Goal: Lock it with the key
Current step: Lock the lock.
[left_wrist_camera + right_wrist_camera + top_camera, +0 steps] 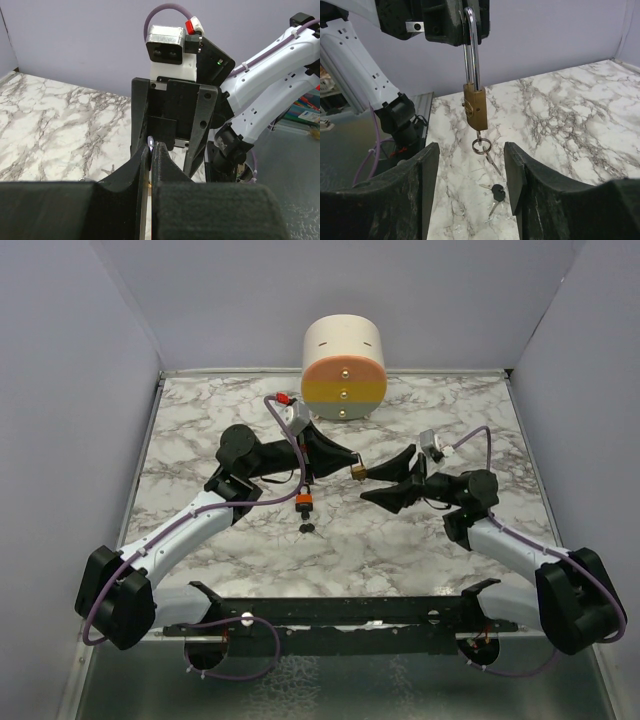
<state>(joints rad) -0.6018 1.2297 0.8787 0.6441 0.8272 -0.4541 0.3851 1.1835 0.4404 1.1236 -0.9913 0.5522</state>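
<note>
Two-handed setup, midway between the table's (200, 440) left and right edges: left gripper (151, 150) clamped on padlock (474, 107) shackle (471, 55), so the key (479, 136) hangs clear; right gripper (471, 150) wide open, empty, facing it to grab.

Padlock (475, 107) hangs from left pincer (151, 150), over table (200, 430); loose keys (496, 192) beneath; right pincer (471, 148) opposite, apart.

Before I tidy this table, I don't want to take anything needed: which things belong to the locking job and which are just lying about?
In the job: padlock, shackle in left gripper; key ring hanging under it; open right gripper.
Lying about: black-headed keys on the table; round container at the back.
</note>
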